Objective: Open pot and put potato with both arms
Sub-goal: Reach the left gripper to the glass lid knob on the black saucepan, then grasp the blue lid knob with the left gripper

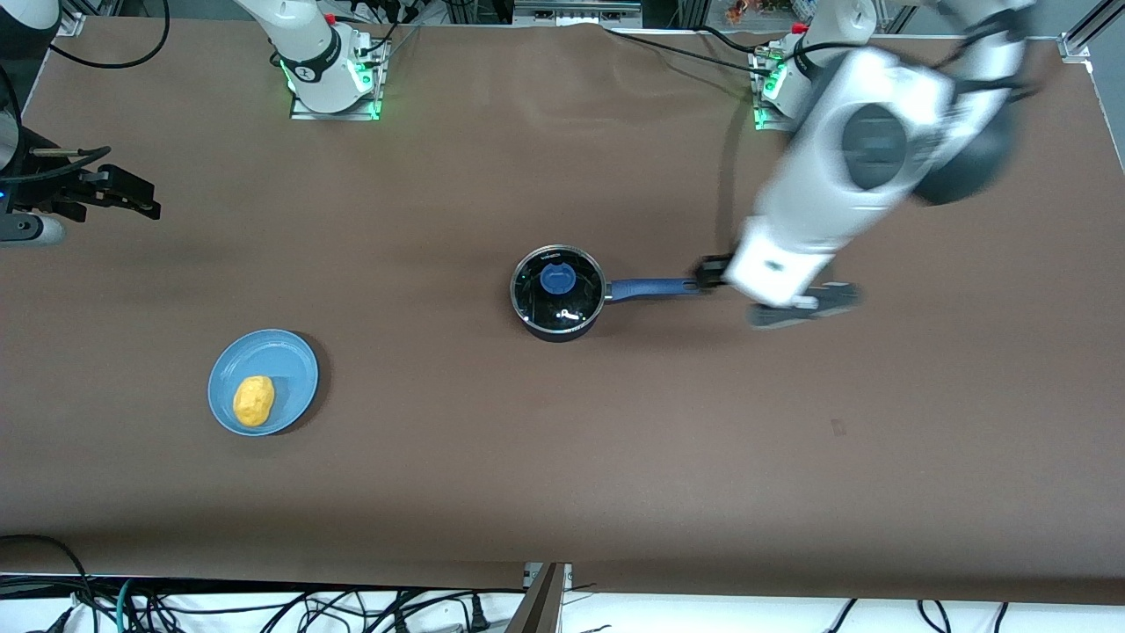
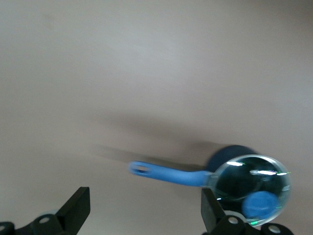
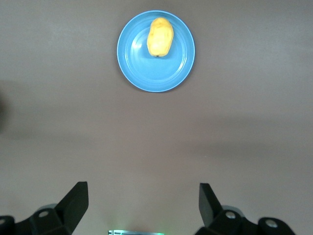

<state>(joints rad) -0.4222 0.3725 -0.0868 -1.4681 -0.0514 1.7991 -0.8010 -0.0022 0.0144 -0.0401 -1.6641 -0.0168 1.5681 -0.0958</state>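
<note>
My left gripper (image 1: 714, 272) hangs over the free end of the saucepan's long blue handle (image 1: 655, 287). From my left wrist I see my two black fingers (image 2: 73, 210) spread wide apart with nothing between them, and the handle's holed tip (image 2: 141, 169) lies in the gap's direction but clear of both. My jaws there are wide, holding nothing.

The saucepan (image 1: 557, 294) sits about mid-table, its handle running out at three o'clock in the front view, toward the left arm's end of the table. Its glass lid (image 1: 559, 286) is seated on the rim, with a round blue knob (image 1: 557, 280) at its centre.

My right gripper (image 1: 114, 192) waits up in the air over the table's edge at the right arm's end, at about nine o'clock from the saucepan in the front view. From my right wrist its fingers (image 3: 73, 203) also stand well apart, empty, over bare brown tabletop (image 1: 615, 457).

The potato (image 1: 253, 401) lies on a flat blue plate (image 1: 290, 374), off-centre on it and close to the rim nearest the front camera. The plate is at roughly eight o'clock from the saucepan in the front view, well apart from it, nearer the front camera and toward the right arm's end.
</note>
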